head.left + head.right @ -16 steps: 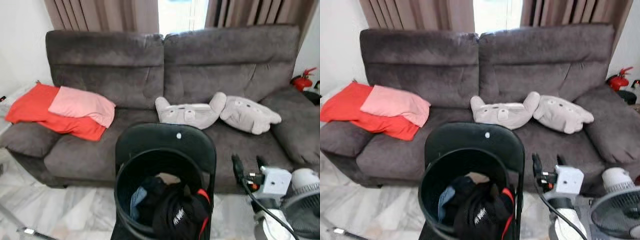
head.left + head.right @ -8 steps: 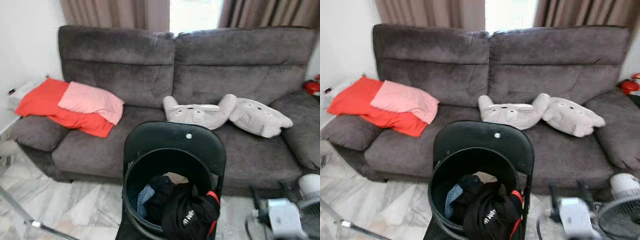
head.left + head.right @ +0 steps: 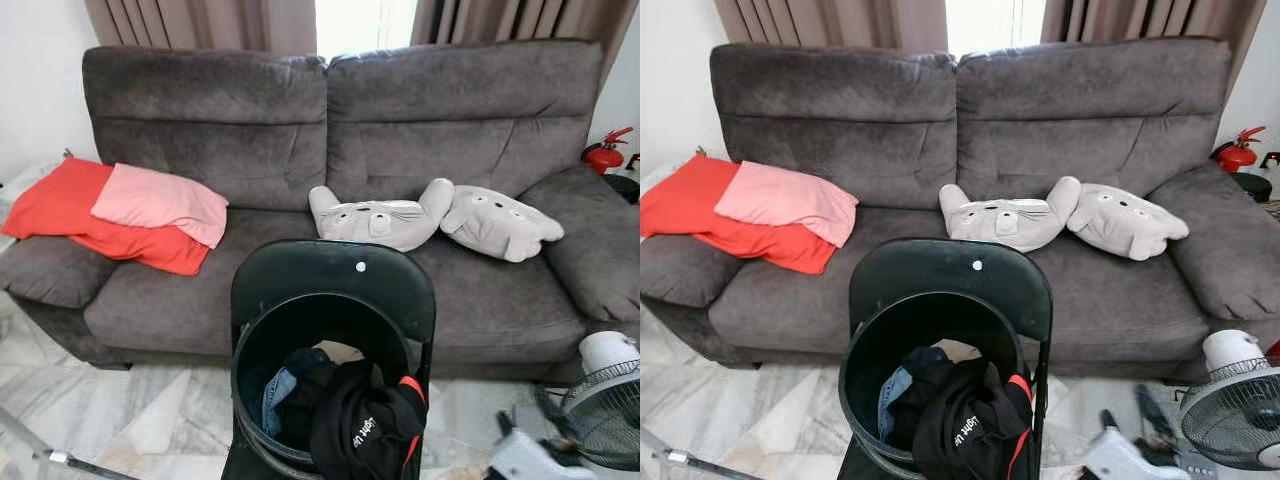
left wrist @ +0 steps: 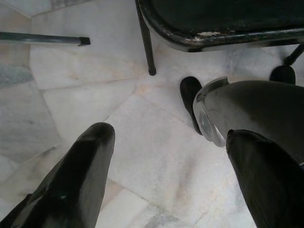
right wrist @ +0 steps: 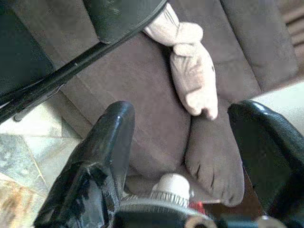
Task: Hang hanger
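A dark grey sofa [image 3: 330, 180] is seen across the room, w/ brown curtains [image 3: 200, 20] behind it and a bright window gap between them. On the sofa's left seat an orange cushion [image 3: 70, 215] is laid w/ a pink cushion [image 3: 160, 203] on top of it; two grey plush toys [image 3: 435, 215] are laid side by side on the right seat. In front of the sofa a black folding chair [image 3: 332, 285] is placed, and on its seat a round black bucket [image 3: 255, 370] is held, filled w/ dark clothes [image 3: 350, 415], a bit of blue fabric and a red trim among them. A white floor fan [image 3: 600, 400] is seen at lower right on the marble floor [image 3: 120, 420], and a red fire extinguisher [image 3: 605, 155] is seen beyond the sofa's right arm.

The right gripper [image 3: 1130, 440] is caught low at the bottom edge near the fan, blurred; in the right wrist view its fingers [image 5: 107, 152] are shown spread wide, w/ nothing between them, the sofa and a plush toy beyond. The left gripper [image 4: 166, 175] is hung low over the floor beside a chair leg [image 4: 145, 40], fingers [image 4: 80, 171] spread apart, nothing held.

The hanger cannot be made out in any view.
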Controlling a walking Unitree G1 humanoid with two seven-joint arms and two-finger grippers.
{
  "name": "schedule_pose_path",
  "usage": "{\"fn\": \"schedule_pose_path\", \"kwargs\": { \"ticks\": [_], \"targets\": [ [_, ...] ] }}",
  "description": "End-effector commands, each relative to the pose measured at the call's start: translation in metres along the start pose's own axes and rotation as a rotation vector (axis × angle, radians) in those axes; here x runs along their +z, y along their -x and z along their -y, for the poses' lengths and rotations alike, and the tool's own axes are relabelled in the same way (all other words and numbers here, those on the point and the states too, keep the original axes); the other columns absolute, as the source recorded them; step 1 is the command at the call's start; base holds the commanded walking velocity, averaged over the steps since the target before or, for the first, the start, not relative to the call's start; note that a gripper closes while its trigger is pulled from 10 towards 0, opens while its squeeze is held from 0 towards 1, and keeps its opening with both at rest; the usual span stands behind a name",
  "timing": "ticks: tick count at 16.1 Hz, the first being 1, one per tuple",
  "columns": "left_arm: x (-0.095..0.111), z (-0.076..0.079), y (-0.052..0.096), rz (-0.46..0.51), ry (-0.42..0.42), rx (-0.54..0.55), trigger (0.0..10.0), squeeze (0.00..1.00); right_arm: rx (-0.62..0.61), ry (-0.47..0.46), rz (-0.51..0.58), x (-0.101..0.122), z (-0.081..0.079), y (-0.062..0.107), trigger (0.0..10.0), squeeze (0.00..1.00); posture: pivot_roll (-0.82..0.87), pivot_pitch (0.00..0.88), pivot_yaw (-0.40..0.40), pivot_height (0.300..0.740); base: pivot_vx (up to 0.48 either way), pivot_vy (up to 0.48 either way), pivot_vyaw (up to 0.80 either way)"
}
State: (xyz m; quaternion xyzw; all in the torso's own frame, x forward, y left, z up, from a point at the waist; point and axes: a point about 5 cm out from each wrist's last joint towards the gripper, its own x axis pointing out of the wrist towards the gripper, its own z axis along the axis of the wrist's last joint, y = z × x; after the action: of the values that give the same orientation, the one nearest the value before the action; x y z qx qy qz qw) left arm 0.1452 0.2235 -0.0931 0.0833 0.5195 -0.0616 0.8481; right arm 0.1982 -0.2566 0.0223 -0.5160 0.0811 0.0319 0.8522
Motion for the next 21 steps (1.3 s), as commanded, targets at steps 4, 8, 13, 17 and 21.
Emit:
{"fn": "schedule_pose_path", "kwargs": {
  "ticks": [4,8,13,17,21],
  "targets": [
    [-0.003,-0.002,0.001,-0.012,0.007,0.003,10.0,0.00,0.107,0.230,0.061,-0.008,-0.022,-0.014,10.0,0.00,0.01,0.016,0.053,0.740,0.000,0.000,0.00],
    [-0.003,-0.003,0.001,-0.008,0.007,0.006,10.0,0.00,0.190,0.397,0.208,0.004,-0.040,-0.025,10.0,0.00,0.03,0.017,0.059,0.740,0.000,0.000,0.00],
    [-0.003,-0.005,0.001,-0.006,0.009,0.012,10.0,0.00,0.078,0.498,0.272,0.013,-0.026,-0.047,10.0,0.00,0.04,0.016,0.067,0.740,0.000,0.000,0.00],
    [-0.003,-0.006,0.002,-0.003,0.007,0.014,10.0,0.00,0.064,0.507,0.405,0.032,-0.031,-0.052,10.0,0.00,0.05,0.015,0.069,0.740,0.000,0.000,0.00],
    [-0.003,-0.006,0.002,-0.004,0.008,0.016,10.0,0.00,0.077,0.497,0.510,0.046,-0.039,-0.051,10.0,0.00,0.05,0.016,0.069,0.740,0.000,0.000,0.00]
  ]
}}
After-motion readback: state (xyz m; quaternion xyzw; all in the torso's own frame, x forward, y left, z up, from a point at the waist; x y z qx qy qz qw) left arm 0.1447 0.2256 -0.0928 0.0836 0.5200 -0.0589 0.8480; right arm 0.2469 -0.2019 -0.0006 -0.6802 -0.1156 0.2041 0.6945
